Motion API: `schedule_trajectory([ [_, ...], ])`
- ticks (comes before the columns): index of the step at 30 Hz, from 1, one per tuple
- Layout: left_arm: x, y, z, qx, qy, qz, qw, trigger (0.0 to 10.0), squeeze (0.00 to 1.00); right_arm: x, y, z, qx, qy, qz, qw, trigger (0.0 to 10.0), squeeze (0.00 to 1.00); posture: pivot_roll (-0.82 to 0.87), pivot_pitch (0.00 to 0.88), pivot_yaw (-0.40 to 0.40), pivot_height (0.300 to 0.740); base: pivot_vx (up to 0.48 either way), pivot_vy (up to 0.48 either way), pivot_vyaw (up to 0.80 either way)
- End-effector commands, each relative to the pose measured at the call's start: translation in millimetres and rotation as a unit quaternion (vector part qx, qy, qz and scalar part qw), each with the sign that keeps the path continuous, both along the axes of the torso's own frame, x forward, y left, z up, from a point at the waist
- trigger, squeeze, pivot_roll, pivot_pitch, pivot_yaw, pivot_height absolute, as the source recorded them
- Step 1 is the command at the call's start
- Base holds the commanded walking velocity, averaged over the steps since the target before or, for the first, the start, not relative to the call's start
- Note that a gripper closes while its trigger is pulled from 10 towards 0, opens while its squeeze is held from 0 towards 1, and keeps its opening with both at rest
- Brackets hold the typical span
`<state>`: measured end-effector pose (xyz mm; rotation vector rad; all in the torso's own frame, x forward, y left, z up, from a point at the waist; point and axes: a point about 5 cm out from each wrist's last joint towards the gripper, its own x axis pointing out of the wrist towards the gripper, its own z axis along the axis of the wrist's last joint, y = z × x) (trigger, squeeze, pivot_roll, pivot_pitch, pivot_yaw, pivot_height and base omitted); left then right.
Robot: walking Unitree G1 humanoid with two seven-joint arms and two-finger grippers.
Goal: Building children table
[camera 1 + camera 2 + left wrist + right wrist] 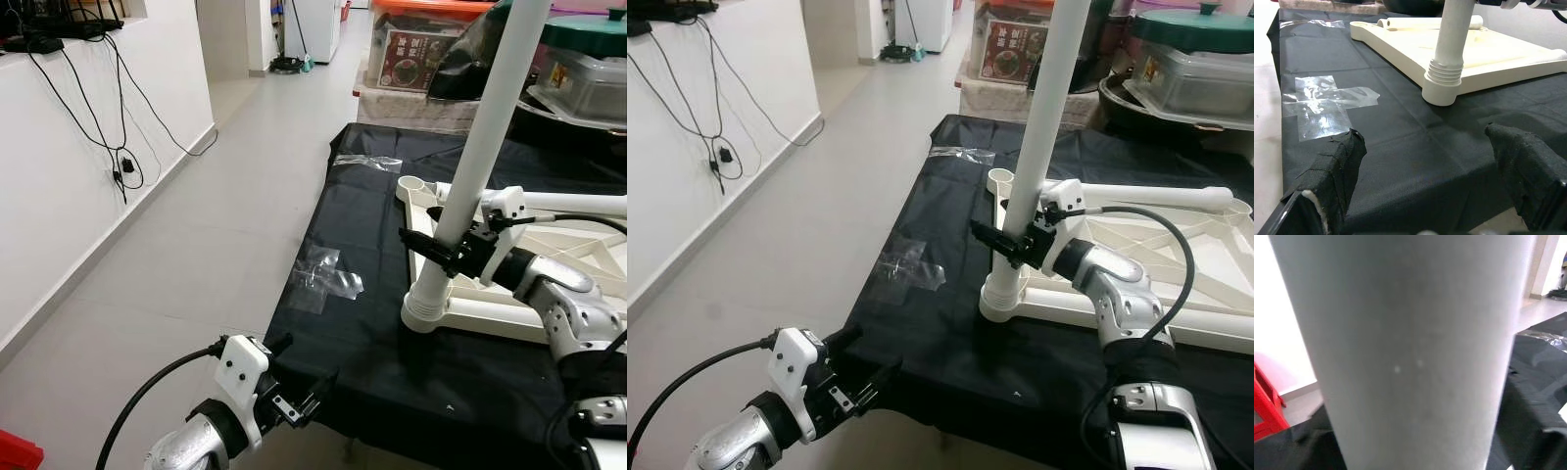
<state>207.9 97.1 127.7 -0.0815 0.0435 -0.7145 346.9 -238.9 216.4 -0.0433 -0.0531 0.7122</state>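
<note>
A white plastic table top (487, 315) lies upside down on a black cloth (353, 333). One white leg (482, 147) stands upright in the top's near left corner socket (1442, 88). My right gripper (436, 250) is shut on this leg a little above the socket, and the leg (1400, 357) shows very close in the right wrist view. A second white leg (578, 204) lies flat along the top's far side. My left gripper (304, 401) hangs open at the cloth's near edge, with nothing between its fingers (1337, 166).
Clear tape patches (323, 274) stick to the cloth left of the table top. Storage boxes (421, 49) and lidded pots stand behind. A white wall with hanging cables (98, 117) runs along the left, with grey tiled floor between. A red object (15, 455) sits bottom left.
</note>
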Motion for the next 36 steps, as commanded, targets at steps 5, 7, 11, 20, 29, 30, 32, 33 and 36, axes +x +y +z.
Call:
schedule_trajectory([
  [5, -2.3, -0.8, -4.4, 0.008, 0.007, -0.005, 1.0, 10.0, 0.0, -0.2, 0.5, -1.8, -0.007, 0.0, 0.01, 1.0, 0.0, 0.0, 0.06, 0.082, -0.035, 0.74, 0.0, 0.0, 0.0],
  [7, -2.1, -0.9, -4.5, 0.008, 0.007, -0.006, 1.0, 10.0, 0.0, -0.3, 0.8, -3.0, -0.007, 0.001, 0.012, 1.0, 0.0, 0.0, 0.06, 0.082, -0.035, 0.74, 0.0, 0.0, 0.0],
  [11, -2.1, -1.2, -4.6, 0.008, 0.008, -0.006, 1.0, 10.0, 0.0, -1.3, 2.3, -5.5, -0.005, 0.002, 0.016, 1.0, 0.0, 0.0, 0.06, 0.083, -0.035, 0.74, 0.0, 0.0, 0.0],
  [20, -1.7, -1.0, -5.2, 0.008, 0.009, -0.004, 1.0, 10.0, 0.0, -11.3, 10.7, -18.1, 0.016, 0.002, 0.027, 1.0, 0.0, 0.0, 0.06, 0.085, -0.033, 0.74, 0.0, 0.0, 0.0],
  [29, -0.8, -1.0, -5.1, 0.009, 0.009, -0.006, 1.0, 10.0, 0.0, -18.4, 18.6, -34.3, 0.036, 0.005, -0.012, 0.999, 0.0, 0.0, 0.06, 0.088, -0.027, 0.74, 0.0, 0.0, 0.0],
  [30, -0.6, -0.9, -5.1, 0.01, 0.009, -0.006, 1.0, 10.0, 0.0, -17.6, 18.5, -35.7, 0.039, 0.005, -0.027, 0.999, 0.0, 0.0, 0.06, 0.088, -0.027, 0.74, 0.0, 0.0, 0.0],
  [32, -0.4, -0.7, -5.0, 0.01, 0.008, -0.006, 1.0, 10.0, 0.0, -15.1, 20.0, -39.3, 0.03, 0.004, -0.073, 0.997, 0.0, 0.0, 0.06, 0.089, -0.025, 0.74, 0.0, 0.0, 0.0],
  [33, -0.4, -0.7, -5.0, 0.01, 0.008, -0.006, 1.0, 10.0, 0.0, -15.1, 20.0, -39.3, 0.03, 0.004, -0.073, 0.997, 0.0, 0.0, 0.06, 0.089, -0.025, 0.74, 0.0, 0.0, 0.0],
  [36, -0.2, -0.6, -4.8, 0.01, 0.008, -0.006, 1.0, 10.0, 0.0, -13.8, 21.9, -43.0, 0.029, 0.0, -0.133, 0.991, 0.0, 0.0, 0.06, 0.088, -0.025, 0.74, 0.0, 0.0, 0.0],
])
